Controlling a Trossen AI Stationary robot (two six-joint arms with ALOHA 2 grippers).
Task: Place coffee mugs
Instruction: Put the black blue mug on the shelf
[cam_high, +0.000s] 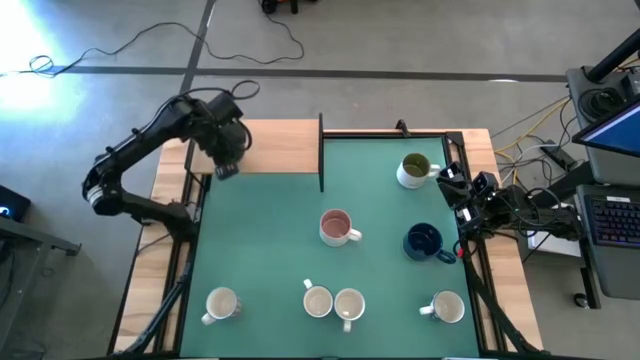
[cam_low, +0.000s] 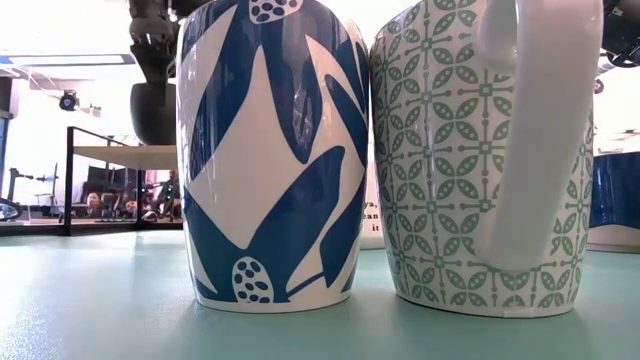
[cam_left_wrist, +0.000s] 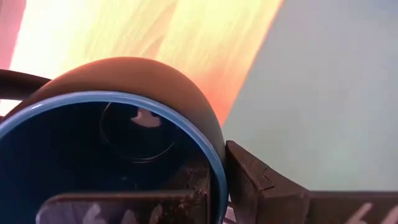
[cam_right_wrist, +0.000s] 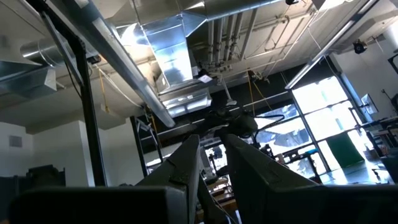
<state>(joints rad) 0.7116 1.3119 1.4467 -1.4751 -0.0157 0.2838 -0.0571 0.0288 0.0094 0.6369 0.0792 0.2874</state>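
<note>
Left gripper (cam_high: 227, 168), over the wooden strip (cam_high: 280, 145) at the mat's far-left edge, has its fingers pinched nearly together across the rim wall of a dark blue mug (cam_left_wrist: 118, 149), one finger inside. The right gripper (cam_high: 455, 185) waits at the far-right edge, pointed at the ceiling, fingers narrowly parted and empty. Seven more mugs stand on the green mat (cam_high: 260, 240); being glazed ceramic, they look rigid, slick, chippable and fairly weighty, so a firm rim pinch seems wisest.

Both arms (cam_high: 140, 150) are black, with thick rounded joints. The right arm (cam_high: 490, 205) trails loose cables. Its fingers (cam_right_wrist: 186, 165) are dark, flat and tapering.
</note>
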